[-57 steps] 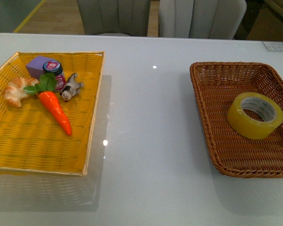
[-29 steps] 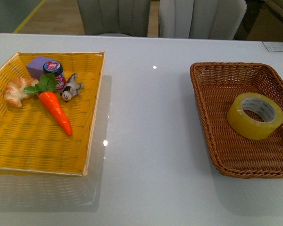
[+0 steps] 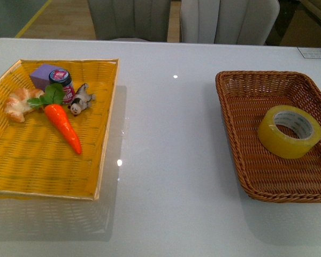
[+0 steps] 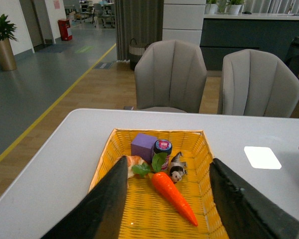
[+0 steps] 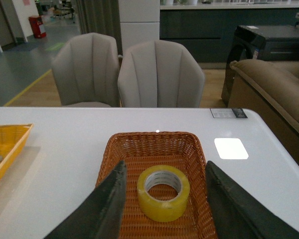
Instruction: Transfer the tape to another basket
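Observation:
The tape [image 3: 283,145], a yellow roll with a white core, lies flat inside the brown woven basket [image 3: 241,160] on the right of the white table. In the right wrist view the tape [image 5: 163,206] sits in the basket [image 5: 120,149], ahead of my right gripper [image 5: 164,165]. That gripper is open, its two dark fingers spread to either side of the roll and apart from it. My left gripper [image 4: 168,162] is open over the yellow woven tray [image 4: 144,211], with nothing between its fingers. Neither arm shows in the front view.
The yellow tray [image 3: 43,171] on the left holds an orange toy carrot [image 3: 64,126], a small jar [image 3: 61,80], a purple block [image 3: 43,74], a small toy animal [image 3: 80,100] and a bread-like toy [image 3: 17,104]. Grey chairs [image 3: 224,21] stand behind the table.

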Motion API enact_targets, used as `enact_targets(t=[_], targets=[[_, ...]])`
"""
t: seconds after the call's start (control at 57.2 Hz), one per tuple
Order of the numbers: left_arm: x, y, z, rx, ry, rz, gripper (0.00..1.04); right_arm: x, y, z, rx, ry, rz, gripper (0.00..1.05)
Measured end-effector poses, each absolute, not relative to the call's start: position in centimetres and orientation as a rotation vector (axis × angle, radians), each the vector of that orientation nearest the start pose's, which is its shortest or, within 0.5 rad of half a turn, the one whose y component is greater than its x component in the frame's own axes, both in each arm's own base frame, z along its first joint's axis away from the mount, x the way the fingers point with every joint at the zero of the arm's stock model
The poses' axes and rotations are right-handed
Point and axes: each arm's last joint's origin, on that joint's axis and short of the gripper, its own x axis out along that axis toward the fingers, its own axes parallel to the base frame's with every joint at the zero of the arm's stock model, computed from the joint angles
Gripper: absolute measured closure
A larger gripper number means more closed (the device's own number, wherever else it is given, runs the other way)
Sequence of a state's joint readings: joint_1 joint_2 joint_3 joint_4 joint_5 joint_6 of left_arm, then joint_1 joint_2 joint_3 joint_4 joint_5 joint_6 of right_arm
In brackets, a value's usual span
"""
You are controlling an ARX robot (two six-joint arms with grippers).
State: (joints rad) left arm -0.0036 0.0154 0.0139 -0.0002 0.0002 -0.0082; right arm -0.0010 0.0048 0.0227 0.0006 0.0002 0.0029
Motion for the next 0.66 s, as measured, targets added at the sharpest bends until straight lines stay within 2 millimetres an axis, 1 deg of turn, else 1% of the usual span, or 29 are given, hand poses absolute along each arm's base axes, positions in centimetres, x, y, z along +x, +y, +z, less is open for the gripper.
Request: enact_targets(t=[0.035, 0.07, 0.087, 0.14, 0.175, 0.245, 0.664], targets=[[9.78, -0.04, 16.7, -0.008, 0.002, -0.004, 0.31, 9.66, -0.01, 17.09, 0.003, -0.019, -0.001, 0.32], [9.78, -0.04, 16.7, -0.008, 0.002, -0.004, 0.26, 9.66, -0.01, 17.09, 0.003, -0.019, -0.001, 0.25], [9.78, -0.04, 16.7, -0.008, 0.002, -0.004, 0.22, 9.66, -0.01, 17.09, 0.003, -0.019, -0.001, 0.24], [9.78, -0.03, 16.7, -0.008, 0.002, -0.003, 0.12, 9.66, -0.01, 17.09, 0.003, -0.019, -0.001, 0.13], [9.78, -0.04, 16.7, -0.007, 0.002, -0.004, 0.08, 9.66, -0.01, 17.09, 0.003, -0.019, -0.001, 0.08], [9.78, -0.03, 16.7, -0.007, 0.002, -0.003, 0.1, 9.66, -0.01, 17.09, 0.003, -0.019, -0.001, 0.09], [9.78, -0.04, 16.7, -0.007, 0.002, -0.004, 0.09, 9.66, -0.01, 17.09, 0.003, -0.019, -0.001, 0.09]])
